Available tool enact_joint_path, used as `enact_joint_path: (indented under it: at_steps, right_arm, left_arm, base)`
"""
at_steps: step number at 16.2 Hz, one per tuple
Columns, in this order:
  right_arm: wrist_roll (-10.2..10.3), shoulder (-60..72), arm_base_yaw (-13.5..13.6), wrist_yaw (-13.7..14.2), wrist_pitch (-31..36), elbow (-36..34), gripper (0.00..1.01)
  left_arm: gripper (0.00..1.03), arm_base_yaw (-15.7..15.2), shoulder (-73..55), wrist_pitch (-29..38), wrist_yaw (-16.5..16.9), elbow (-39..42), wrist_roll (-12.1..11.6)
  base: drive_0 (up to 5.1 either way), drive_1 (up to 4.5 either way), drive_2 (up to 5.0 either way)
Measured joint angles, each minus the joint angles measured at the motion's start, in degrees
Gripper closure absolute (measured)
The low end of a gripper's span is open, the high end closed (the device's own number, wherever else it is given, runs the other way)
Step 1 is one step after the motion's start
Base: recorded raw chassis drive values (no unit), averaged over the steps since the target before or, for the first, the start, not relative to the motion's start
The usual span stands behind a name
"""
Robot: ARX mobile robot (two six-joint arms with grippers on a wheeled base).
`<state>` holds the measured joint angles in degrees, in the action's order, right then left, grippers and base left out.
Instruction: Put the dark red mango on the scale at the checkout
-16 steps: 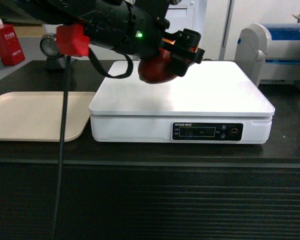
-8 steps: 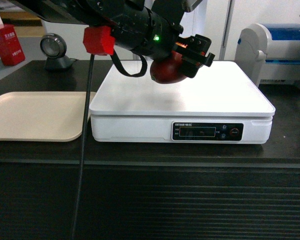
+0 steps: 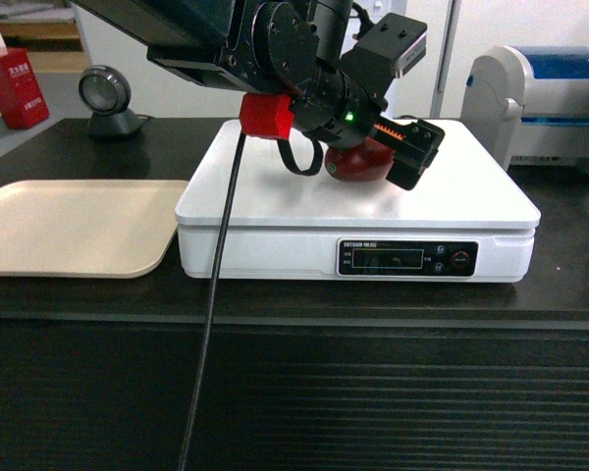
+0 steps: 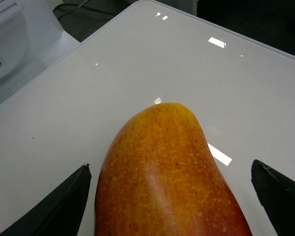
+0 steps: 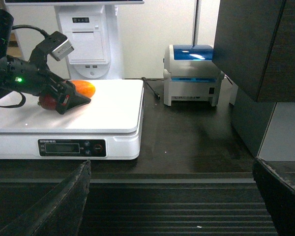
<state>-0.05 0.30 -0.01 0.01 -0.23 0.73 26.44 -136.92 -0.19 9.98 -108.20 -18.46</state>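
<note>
We see the beige flat tray (image 3: 69, 226) bare beside the white box-shaped scale (image 3: 275, 196), glossy dark red mango (image 3: 358, 165) on its platter, our left gripper (image 4: 172, 196) spread around it, right gripper (image 5: 172, 196) spread over the black counter (image 5: 187, 142).

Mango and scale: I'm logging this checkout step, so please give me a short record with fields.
mango: lying on the scale's white top, orange end away from the left tool
scale: on the black counter, between tray and printer
left tool: open around the mango; gaps show on both sides in the wrist view
right tool: open, empty, in front of the counter
task state: mango looks placed; left tool not yet withdrawn
</note>
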Motion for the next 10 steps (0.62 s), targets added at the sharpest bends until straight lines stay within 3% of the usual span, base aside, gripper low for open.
enact_joint_path:
  at_steps: [4,10]
  right_arm:
    - [0.0,0.0,0.0,0.0,0.0,0.0,0.03]
    - [0.0,0.0,0.0,0.0,0.0,0.0,0.03]
  left_arm:
    - [0.05,0.0,0.3,1.6,0.1,0.3,0.2]
    - [0.05,0.1,13.8,6.6,2.6,11.2,2.3]
  base:
    - [0.0,0.00,0.0]
    - [0.0,0.00,0.0]
